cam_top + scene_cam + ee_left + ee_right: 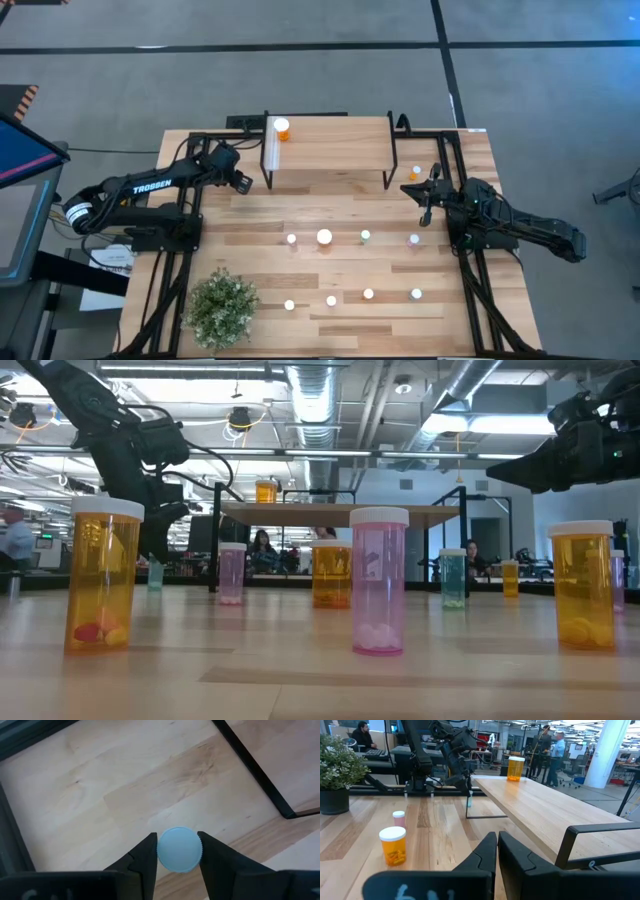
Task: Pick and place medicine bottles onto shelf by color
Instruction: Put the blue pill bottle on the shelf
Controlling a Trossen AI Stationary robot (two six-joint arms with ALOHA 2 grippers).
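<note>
Left gripper: I see my left gripper (177,851) clamped on the round white cap of a small bottle (179,849), one finger (142,860) on each side. In the overhead view it sits just off the nine o'clock end of the shelf (238,182). I cannot tell the bottle body's colour from the wrist camera.

Right gripper: my right gripper (426,192) is closed on nothing, waiting near the shelf's three o'clock end, just beside a small orange bottle (415,173).

Shelf: the light wood plank rack with thin black legs (330,145) stands at twelve o'clock on the wooden table (250,220). One orange white-capped bottle (282,129) stands upright on its top, toward the nine o'clock end.

Loose bottles: a row of four stands mid-table, the larger cap (324,237) among them; another row of four stands toward six o'clock (368,294). From table level I see orange (103,574), pink (379,580) and teal (453,578) bodies.

Plant: a green leafy potted plant (221,307) is at seven o'clock.
</note>
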